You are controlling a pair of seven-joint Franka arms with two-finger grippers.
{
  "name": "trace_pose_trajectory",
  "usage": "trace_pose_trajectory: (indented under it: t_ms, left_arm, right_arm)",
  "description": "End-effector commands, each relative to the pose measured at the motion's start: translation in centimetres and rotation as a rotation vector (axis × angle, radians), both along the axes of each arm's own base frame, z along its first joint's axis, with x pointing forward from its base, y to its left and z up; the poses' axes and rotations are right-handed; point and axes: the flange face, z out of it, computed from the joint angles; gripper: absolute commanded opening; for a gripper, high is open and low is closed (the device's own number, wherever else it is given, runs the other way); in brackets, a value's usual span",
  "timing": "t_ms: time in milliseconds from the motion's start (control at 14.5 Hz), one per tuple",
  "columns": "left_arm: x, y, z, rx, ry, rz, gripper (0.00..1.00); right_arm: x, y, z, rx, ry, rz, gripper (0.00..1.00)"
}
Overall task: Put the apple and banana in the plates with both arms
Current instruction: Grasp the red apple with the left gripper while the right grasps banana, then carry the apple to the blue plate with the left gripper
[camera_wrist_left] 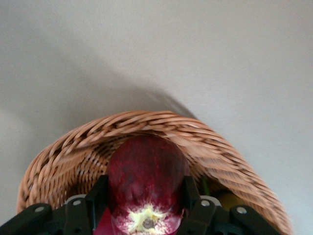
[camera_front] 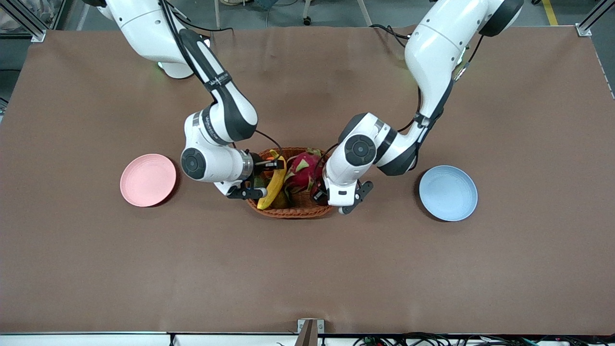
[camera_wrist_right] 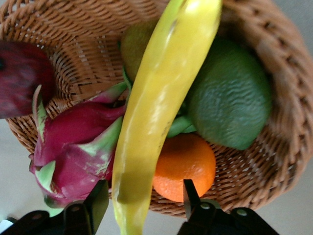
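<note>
My left gripper (camera_wrist_left: 144,208) sits over the oval brown wicker basket (camera_front: 288,211) at mid-table, on the end toward the left arm. Its fingers (camera_wrist_left: 98,198) are closed partway, one each side of the small round dark red apple (camera_wrist_left: 146,183); both look to be touching it. The pale stem dimple faces the wrist cam. The apple is just above the basket rim.

My right gripper (camera_wrist_right: 142,200) is over the basket's other end. Its fingers (camera_wrist_right: 98,200) stand fairly wide, straddling the long curved bright yellow banana (camera_wrist_right: 161,107). I can't confirm contact on both sides, so I judge it not yet squeezed. The banana lies across the heap w/ one tip over the rim nearest the front cam.

Packed around it: a pink dragon fruit w/ green scales (camera_wrist_right: 73,147), a round orange fruit (camera_wrist_right: 185,166) and a bumpy green fruit (camera_wrist_right: 230,98).

To do this well, I think: close on the banana near its middle so it won't swing, then lift both fruits straight up and clear of the rim before going sideways, so neighbours aren't dragged out.

Each arm has a plate on its own side, well apart from the basket: a light blue round matte plate (camera_front: 448,193) for the left, a pale pink one (camera_front: 148,180) for the right. Bare brown tabletop (camera_front: 307,269) lies between. No crossing needed.
</note>
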Motion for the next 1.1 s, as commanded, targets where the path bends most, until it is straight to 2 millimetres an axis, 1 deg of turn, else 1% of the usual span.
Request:
trace_pose_trajectory:
  t_ms: [0, 69, 138, 206, 275, 344, 412, 550, 619, 688, 756, 894, 1031]
  left_arm:
    - [0.5, 2.1, 5.9, 0.009, -0.004, 0.034, 0.11]
    - [1.1, 3.4, 7.6, 0.014, -0.006, 0.048, 0.11]
    - [1.7, 4.8, 8.9, 0.016, -0.011, 0.06, 0.11]
    - [2.3, 6.5, 9.8, 0.032, -0.004, 0.071, 0.11]
    - [3.0, 8.4, 9.8, 0.075, 0.004, 0.067, 0.11]
    - [3.7, 10.6, 9.7, 0.136, 0.01, 0.051, 0.1]
    - [4.2, 12.4, 9.3, 0.179, 0.018, 0.034, 0.1]
    - [5.2, 16.0, 8.3, 0.212, 0.029, -0.009, 0.1]
    - [5.5, 17.5, 8.0, 0.221, 0.034, -0.028, 0.1]
    - [5.7, 19.7, 7.8, 0.241, 0.041, -0.065, 0.1]
    - [6.3, 22.8, 8.0, 0.261, 0.037, -0.107, 0.1]
    - [6.1, 27.0, 7.0, 0.269, 0.061, -0.193, 0.11]
    - [6.1, 30.7, 5.5, 0.265, 0.091, -0.253, 0.11]
  right_arm:
    - [-0.3, 0.7, 0.2, 0.0, 0.021, -0.032, 0.68]
    - [-0.3, 0.8, 0.2, -0.002, 0.023, -0.038, 0.68]
    - [-0.3, 0.7, 0.2, -0.003, 0.024, -0.04, 0.68]
    - [-0.3, 0.7, 0.1, -0.003, 0.025, -0.041, 0.67]
    - [-0.4, 0.9, -0.1, -0.004, 0.025, -0.04, 0.66]
    - [-0.5, 1.1, -0.1, -0.004, 0.027, -0.04, 0.66]
    - [-0.5, 1.1, -0.3, -0.006, 0.032, -0.048, 0.65]
    - [-0.5, 1.1, -0.7, -0.011, 0.037, -0.055, 0.63]
    - [-0.5, 1.1, -0.9, -0.012, 0.04, -0.055, 0.61]
    - [-0.4, 1.1, -0.9, -0.013, 0.04, -0.057, 0.61]
    - [-0.5, 1.1, -0.9, -0.013, 0.042, -0.056, 0.6]
    - [-0.4, 1.2, -0.8, -0.011, 0.04, -0.056, 0.59]
    - [-0.4, 1.3, -0.8, -0.009, 0.039, -0.056, 0.57]
